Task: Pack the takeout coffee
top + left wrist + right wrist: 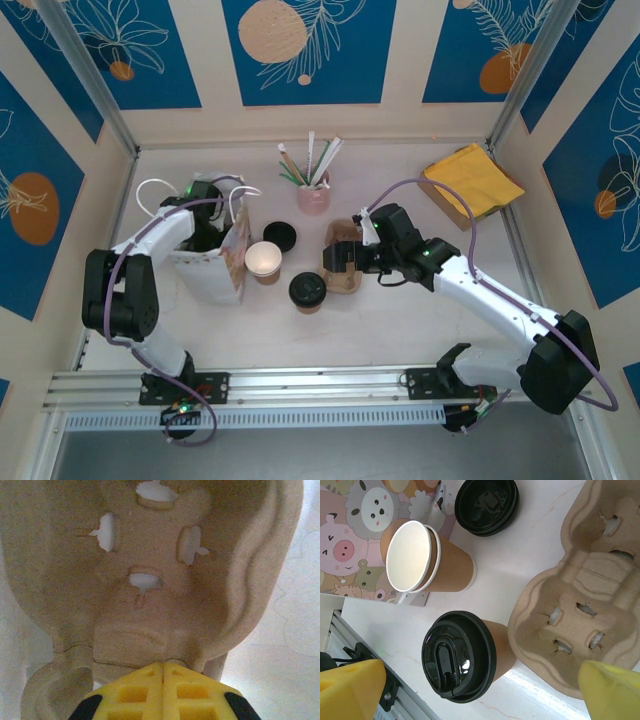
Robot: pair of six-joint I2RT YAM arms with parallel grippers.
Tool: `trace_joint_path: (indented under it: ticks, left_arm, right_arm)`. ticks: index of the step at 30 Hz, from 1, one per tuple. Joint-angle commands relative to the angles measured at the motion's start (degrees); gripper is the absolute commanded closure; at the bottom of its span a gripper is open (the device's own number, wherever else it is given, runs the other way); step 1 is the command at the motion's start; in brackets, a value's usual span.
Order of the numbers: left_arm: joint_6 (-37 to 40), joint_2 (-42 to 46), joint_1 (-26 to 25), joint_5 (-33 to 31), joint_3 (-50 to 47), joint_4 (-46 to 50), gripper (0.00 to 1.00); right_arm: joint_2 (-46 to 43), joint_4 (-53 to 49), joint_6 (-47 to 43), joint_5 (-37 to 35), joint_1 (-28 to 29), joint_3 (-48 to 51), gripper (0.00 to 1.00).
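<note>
The takeout coffee (307, 290), a brown paper cup with a black lid (460, 655), stands on the table just left of a pulp cup carrier (346, 283). My right gripper (345, 255) hovers open over that carrier (585, 605), its yellow fingers spread wide with nothing between them (482, 692). My left gripper (207, 215) reaches down into the white paper bag (215, 272). In the left wrist view its fingers are shut (163, 667) at the near edge of a pulp carrier (150, 580); whether they pinch it I cannot tell.
An open brown cup (263, 260) and a loose black lid (279, 237) stand beside the bag. A pink cup of straws (313, 190) is at the back and a yellow cloth (470, 180) at the back right. A metal rail (300, 385) runs along the near edge.
</note>
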State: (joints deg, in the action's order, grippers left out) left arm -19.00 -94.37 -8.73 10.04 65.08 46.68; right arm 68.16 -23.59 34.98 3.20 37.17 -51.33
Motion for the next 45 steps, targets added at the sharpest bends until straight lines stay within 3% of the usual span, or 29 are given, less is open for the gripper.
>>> trace_joint_path:
  ticks: [1, 45]
  left_arm:
    - [0.55, -1.92, 0.7, -1.32, -1.22, 0.08, 1.0]
    - [1.16, -4.12, 0.65, -1.65, -1.43, -0.88, 1.0]
  right_arm:
    - [0.22, -0.4, -0.08, -0.17, 0.37, -1.62, 0.01]
    - [1.1, -0.48, 0.22, -0.65, 0.98, -2.11, 0.01]
